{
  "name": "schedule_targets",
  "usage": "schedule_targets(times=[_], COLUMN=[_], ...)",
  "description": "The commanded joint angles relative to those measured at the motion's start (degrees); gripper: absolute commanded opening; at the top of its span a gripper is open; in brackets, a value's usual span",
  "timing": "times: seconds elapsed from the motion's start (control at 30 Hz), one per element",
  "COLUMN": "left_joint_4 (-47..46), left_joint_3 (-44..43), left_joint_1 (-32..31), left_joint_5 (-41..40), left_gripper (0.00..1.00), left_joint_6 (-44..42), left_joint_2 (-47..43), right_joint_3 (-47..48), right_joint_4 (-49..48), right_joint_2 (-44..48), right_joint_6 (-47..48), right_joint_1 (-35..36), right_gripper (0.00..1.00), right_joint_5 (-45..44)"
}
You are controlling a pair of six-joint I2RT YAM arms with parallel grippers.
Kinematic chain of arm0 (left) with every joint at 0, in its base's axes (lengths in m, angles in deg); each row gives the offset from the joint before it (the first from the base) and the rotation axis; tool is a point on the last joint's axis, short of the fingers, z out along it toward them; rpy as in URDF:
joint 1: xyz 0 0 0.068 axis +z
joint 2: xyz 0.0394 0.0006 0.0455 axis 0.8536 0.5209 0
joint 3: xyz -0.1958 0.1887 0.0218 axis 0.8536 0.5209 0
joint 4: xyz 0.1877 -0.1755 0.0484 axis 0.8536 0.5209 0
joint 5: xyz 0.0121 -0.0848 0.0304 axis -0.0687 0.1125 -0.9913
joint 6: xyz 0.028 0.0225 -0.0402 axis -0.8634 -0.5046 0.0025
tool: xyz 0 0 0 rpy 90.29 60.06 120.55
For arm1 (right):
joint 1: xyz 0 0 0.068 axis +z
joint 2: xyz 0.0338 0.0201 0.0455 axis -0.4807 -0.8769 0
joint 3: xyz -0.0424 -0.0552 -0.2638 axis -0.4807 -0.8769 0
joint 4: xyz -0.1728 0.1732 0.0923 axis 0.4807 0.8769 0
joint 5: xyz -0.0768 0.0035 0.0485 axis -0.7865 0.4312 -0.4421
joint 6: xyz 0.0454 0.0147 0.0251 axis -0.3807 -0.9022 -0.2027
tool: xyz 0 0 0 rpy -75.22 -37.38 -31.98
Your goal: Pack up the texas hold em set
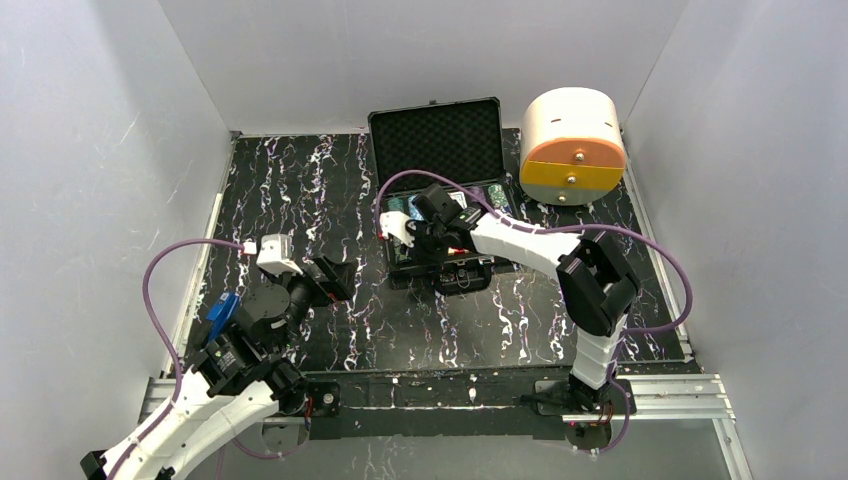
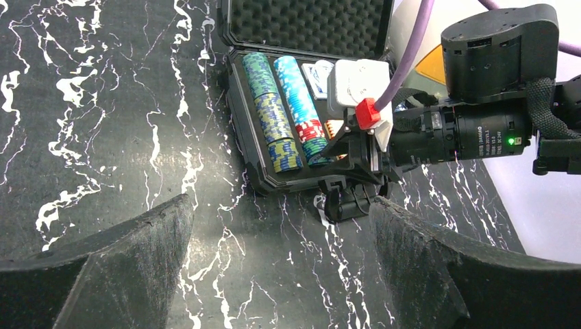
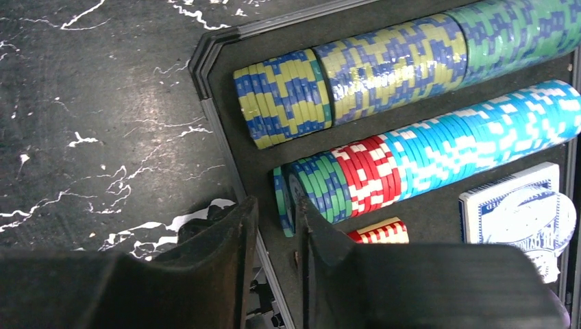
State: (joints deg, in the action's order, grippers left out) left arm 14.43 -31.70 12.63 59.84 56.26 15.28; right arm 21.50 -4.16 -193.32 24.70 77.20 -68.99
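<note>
The black briefcase [image 1: 435, 140] lies open at the back centre, foam lid up. In it lie rows of poker chips [image 3: 384, 68]: blue-yellow and green, light blue [image 3: 479, 144], red, and a short red-cream stack [image 3: 380, 232], beside a blue card deck [image 3: 510, 205]. My right gripper [image 3: 276, 209] hangs over the case's front left corner, jaws a narrow gap apart. Both fingers are inside the rim, on either side of the end green chip [image 3: 281, 202]. It also shows in the top view [image 1: 437, 262]. My left gripper [image 2: 281, 205] is wide open and empty over the mat, to the left of the case [image 2: 274, 181].
A white-and-orange cylindrical box [image 1: 572, 145] stands right of the case's lid. A small blue object [image 1: 222, 312] sits by my left arm. White walls close three sides of the black marbled mat [image 1: 300, 190]. A metal rail [image 1: 660, 395] runs along the near edge.
</note>
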Motion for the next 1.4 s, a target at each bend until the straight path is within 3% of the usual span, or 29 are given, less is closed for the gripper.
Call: schedule_targets(times=[0.0, 0.1, 0.33, 0.47, 0.53, 0.6, 0.77, 0.9, 1.17, 1.37], left_joint_4=[-1.25, -1.35, -1.54, -4.31, -6.52, -9.17, -11.65, -14.34, -13.36, -7.64], left_joint_3=[0.44, 0.45, -1.79, -4.20, -6.58, -11.58, -26.17, -35.01, -58.34, -72.44], left_joint_1=[0.00, 0.00, -0.03, -0.03, 0.00, 0.15, 4.78, 14.63, 24.18, 26.72], left_joint_5=[-1.12, -1.39, -1.59, -1.72, -2.29, -2.61, -0.05, 12.61, 15.15, 14.76], left_gripper=[0.98, 0.98, 0.98, 0.98, 0.98, 0.98, 0.98, 0.98, 0.80, 0.68], left_joint_6=[0.15, 0.56, 1.97, 2.22, 1.95, 1.35, -2.54, -1.27, -12.58, -16.22], left_joint_2=[0.03, 0.30, 7.02, 15.74, 21.19, 27.54, 45.01, 56.58, 80.78, 95.10], right_joint_3=[3.76, 4.00, -2.34, -1.03, -0.86, -6.42, -19.23, -18.82, -24.23, -27.56], right_joint_4=[-3.37, -5.18, -19.94, -17.69, -15.91, -17.85, -23.03, -14.88, -10.77, -9.81], right_joint_2=[0.22, 2.69, 15.25, 17.46, 18.15, 21.78, 32.14, 34.95, 40.25, 43.98], right_joint_6=[-0.79, -5.03, -20.23, -32.66, -40.37, -51.52, -61.83, -64.91, -69.19, -73.03], right_joint_1=[-0.53, -0.88, -7.09, -10.13, -11.14, -11.33, -11.69, -11.90, -12.16, -12.21], right_gripper=[0.39, 0.46, 0.65, 0.69, 0.65, 0.66, 0.69, 0.70, 0.69, 0.69], right_joint_5=[-3.27, -4.04, 0.90, -3.19, -8.07, -18.59, -14.11, -15.29, -10.63, -8.30])
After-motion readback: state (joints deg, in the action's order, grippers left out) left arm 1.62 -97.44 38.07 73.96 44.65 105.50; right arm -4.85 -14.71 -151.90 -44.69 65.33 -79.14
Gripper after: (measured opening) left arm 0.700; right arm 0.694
